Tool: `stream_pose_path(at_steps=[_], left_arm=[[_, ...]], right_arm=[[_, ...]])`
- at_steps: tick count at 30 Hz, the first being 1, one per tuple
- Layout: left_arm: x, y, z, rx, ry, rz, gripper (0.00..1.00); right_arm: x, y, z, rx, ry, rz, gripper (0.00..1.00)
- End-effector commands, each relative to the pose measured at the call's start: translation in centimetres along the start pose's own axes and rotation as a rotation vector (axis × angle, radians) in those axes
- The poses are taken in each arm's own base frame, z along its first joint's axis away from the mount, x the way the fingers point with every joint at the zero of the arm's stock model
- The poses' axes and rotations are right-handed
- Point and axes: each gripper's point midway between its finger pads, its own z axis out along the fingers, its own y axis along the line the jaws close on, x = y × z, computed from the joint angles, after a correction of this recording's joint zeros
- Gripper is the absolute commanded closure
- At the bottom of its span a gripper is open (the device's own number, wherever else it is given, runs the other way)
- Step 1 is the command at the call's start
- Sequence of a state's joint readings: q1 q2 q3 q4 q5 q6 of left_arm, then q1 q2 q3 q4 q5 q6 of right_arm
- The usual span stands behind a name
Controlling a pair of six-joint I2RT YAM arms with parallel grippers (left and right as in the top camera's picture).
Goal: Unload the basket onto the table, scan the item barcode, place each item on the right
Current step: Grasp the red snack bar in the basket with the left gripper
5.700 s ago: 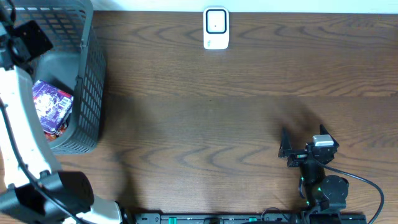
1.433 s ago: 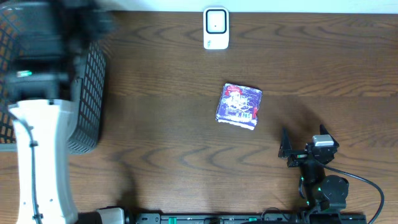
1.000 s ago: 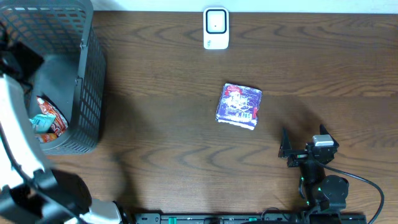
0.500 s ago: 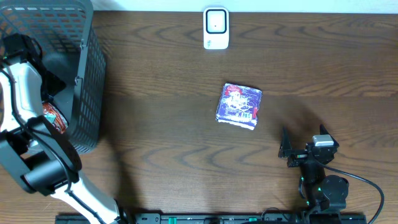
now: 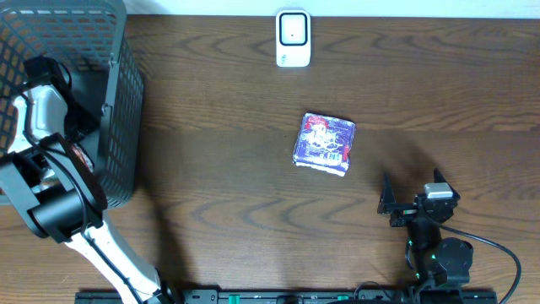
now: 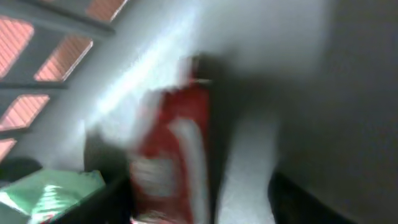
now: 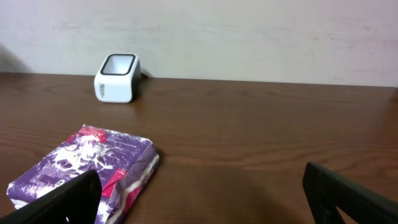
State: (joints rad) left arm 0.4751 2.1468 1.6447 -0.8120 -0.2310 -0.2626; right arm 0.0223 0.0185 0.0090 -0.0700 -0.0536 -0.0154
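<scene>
Left arm point(image 5: 38, 118) dropped deeper into basket point(image 5: 118, 101) at 9 o'clock; left hand point(image 6: 205, 208) grip blurred, cannot tell. Right hand point(image 7: 200, 175) open and empty.

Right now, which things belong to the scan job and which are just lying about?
In the job: scanner, purple packet, red packet, basket holding it.
Lying about: green packet beside the red one, right gripper, open and parked.
</scene>
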Motion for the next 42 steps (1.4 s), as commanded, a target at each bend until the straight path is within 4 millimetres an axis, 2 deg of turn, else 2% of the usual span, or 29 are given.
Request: stream_pose_path(at_steps=[1,3,6,8,9,13,16,18,20,23,27,30,32,34,37,38,42], left_arm=[[1.2,-0.2,1.6,-0.008,0.054,0.024,0.71],[1.2,-0.2,1.3,-0.006,0.051,0.022,0.91],[0.6,0.0,-0.4,0.005,0.020,0.014,0.92],[-0.3,0.0,-2.4,0.023,-0.026,0.002,0.93],[-1.6,0.0,-5.4,0.051,-0.098,-0.013,0.93],[-4.2,-0.3,-13.0,0.137,-0.301,-0.048,0.93],[-5.5,-0.2,-19.6,0.214,-0.473,-0.075,0.93],[-5.6,-0.2,-24.0,0.275,-0.575,-0.084,0.93],[-5.1,-0.5,-28.3,0.352,-0.663,-0.081,0.93],[-3.2,-0.9,-34.3,0.480,-0.763,-0.080,0.93],[0.0,-1.3,-40.3,0.623,-0.844,-0.102,0.93],[3.2,-3.3,-43.9,0.761,-0.864,-0.021,0.93],[5.3,-4.7,-45.5,0.840,-0.857,0.044,0.93],[7.4,-6.5,-46.2,0.897,-0.827,0.113,0.93],[10.0,-9.3,-45.2,0.912,-0.748,0.210,0.93],[11.6,-11.5,-43.4,0.894,-0.678,0.276,0.93],[15.0,-16.9,-37.5,0.804,-0.495,0.408,0.93]], right_arm=[[0.1,-0.1,0.0,0.001,0.000,0.004,0.01],[0.1,-0.1,0.0,0.001,0.000,0.003,0.01],[0.1,-0.1,0.0,0.001,0.000,0.004,0.01],[0.1,-0.1,0.0,0.001,0.000,0.003,0.01],[0.1,-0.1,0.0,0.001,0.000,0.004,0.01],[0.1,-0.1,0.0,0.001,0.000,0.003,0.01],[0.1,-0.1,0.0,0.001,0.000,0.003,0.01],[0.1,-0.1,0.0,0.001,0.000,0.003,0.01],[0.1,-0.1,0.0,0.001,0.000,0.004,0.01],[0.1,-0.1,0.0,0.001,0.000,0.004,0.01],[0.1,-0.1,0.0,0.001,0.000,0.003,0.01],[0.1,-0.1,0.0,0.001,0.000,0.003,0.01],[0.1,-0.1,0.0,0.001,0.000,0.003,0.01],[0.1,-0.1,0.0,0.001,0.000,0.003,0.01],[0.1,-0.1,0.0,0.001,0.000,0.003,0.01],[0.1,-0.1,0.0,0.001,0.000,0.003,0.01],[0.1,-0.1,0.0,0.001,0.000,0.003,0.01]])
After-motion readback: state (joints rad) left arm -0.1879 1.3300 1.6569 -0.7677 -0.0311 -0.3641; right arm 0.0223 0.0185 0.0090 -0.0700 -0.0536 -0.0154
